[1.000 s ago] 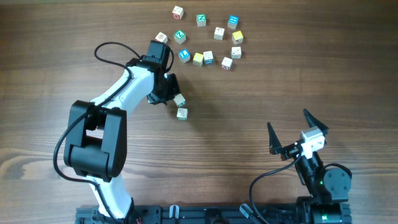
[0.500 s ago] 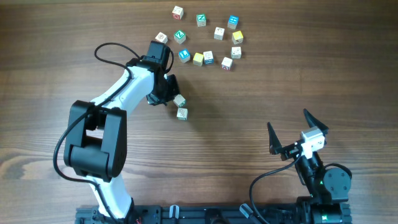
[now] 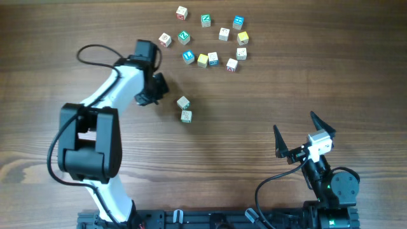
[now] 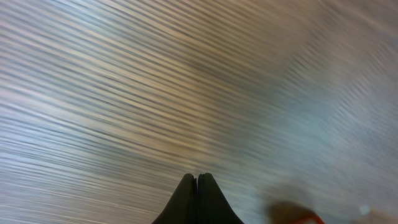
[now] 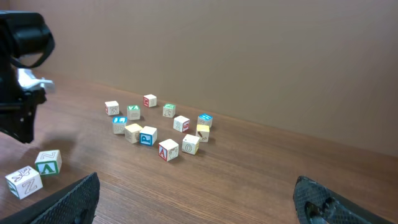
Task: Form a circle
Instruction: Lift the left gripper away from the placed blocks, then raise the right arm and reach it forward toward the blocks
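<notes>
Wooden worktop (image 3: 286,83) here, with the left arm (image 3: 117,83) reaching out across it. The letter cubes (image 3: 213,59) sit in a loose bunch at the far side, so no proper circle yet. The left tool (image 4: 197,180) is pinched fully together on nothing, off to the left of the blocks and touching none of them. The right tool (image 3: 293,122) sits near the front edge with its fingers spread wide, also empty. A pair of stray cubes (image 3: 186,116) lies nearer the middle, one just beside the other and well apart from the bunch. Handling-wise, I'd guess these are light, rigid little blocks with flat printed faces, so they should slide on the wood at a nudge and won't crush. I'd pinch one across two opposite flat sides, low down, or push a face with the closed tips. Catching a corner would probably just spin it.
</notes>
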